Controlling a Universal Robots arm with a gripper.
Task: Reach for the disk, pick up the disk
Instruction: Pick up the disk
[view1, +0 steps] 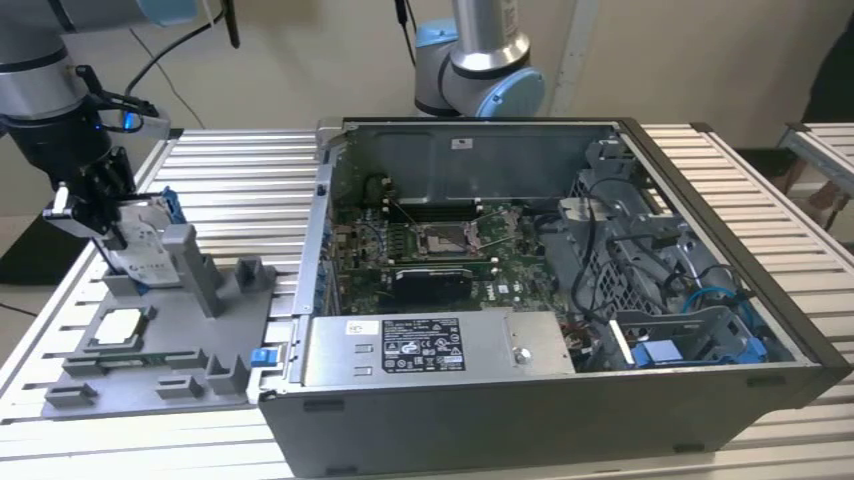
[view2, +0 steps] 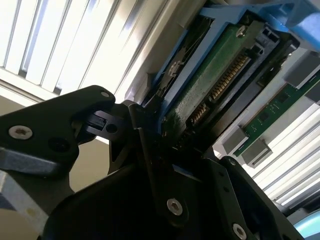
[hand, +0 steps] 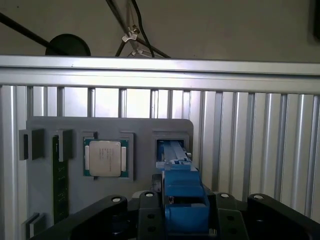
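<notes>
At the bench's (view1: 254, 165) near edge an open computer case (view1: 534, 420) takes up most of the slatted top. A long grey box (view1: 420, 345) with a sticker lies along the case's near wall. A grey tray (view1: 200, 345) lies on the bench's near corner, to the exterior view's left of the case. A square silver chip (view1: 120, 325) sits in a pocket near the tray's front.

Farther back on the tray, toward its far edge, the disk (view1: 144, 245) stands upright on its edge, its lower end down among the tray's grey posts. The tool (view1: 110, 225) is at the disk's upper part. In the first wrist view the disk's blue frame (hand: 185, 192) runs between the black fingers (hand: 150, 202), and they appear closed against it on both sides. In the second wrist view the disk's green board (view2: 210, 85) and blue edge sit tight against one finger (view2: 145, 130).

Beyond the case, at the bench's far edge, stands another arm's base (view1: 478, 70).
</notes>
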